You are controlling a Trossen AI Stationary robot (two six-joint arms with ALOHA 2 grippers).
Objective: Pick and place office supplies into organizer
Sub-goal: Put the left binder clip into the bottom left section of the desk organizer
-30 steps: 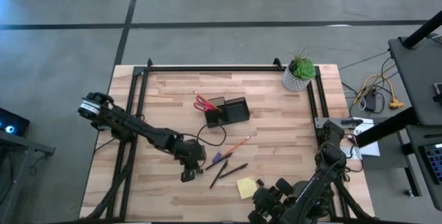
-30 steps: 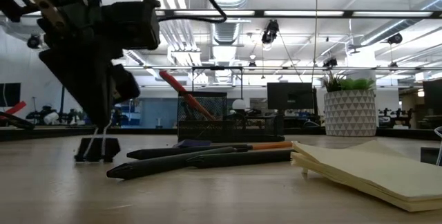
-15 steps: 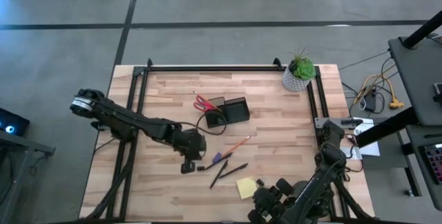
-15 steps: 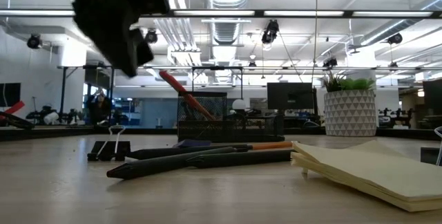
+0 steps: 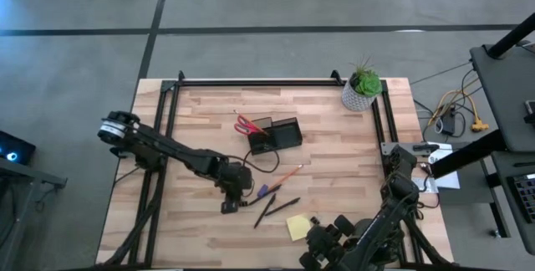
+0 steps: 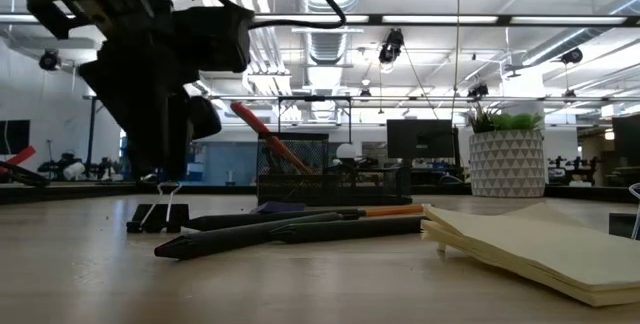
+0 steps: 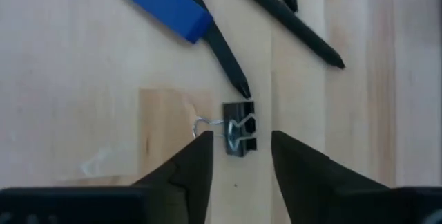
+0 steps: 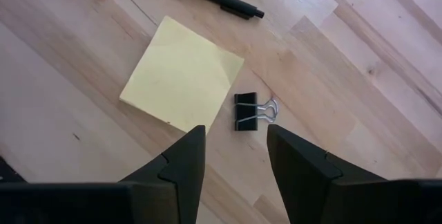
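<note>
Two tools are in view. We see the left tool [image 7: 238,165] spread just above a black binder clip [image 7: 239,128] lying on the worktop [image 5: 201,112], wire handles toward one finger, a dark pen [image 7: 214,41] tip touching it. The right tool [image 8: 231,158] hangs spread over a second clip [image 8: 248,111] beside the yellow sticky-note pad [image 8: 181,75].

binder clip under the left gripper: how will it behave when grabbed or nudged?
The binder clip looks small and rigid, so it is probably light and apt to skid on the smooth table if one finger touches first. Its wire handles stand up and may fold under the left gripper, whose open jaws straddle it. It lies flat, so rolling seems unlikely.
</note>
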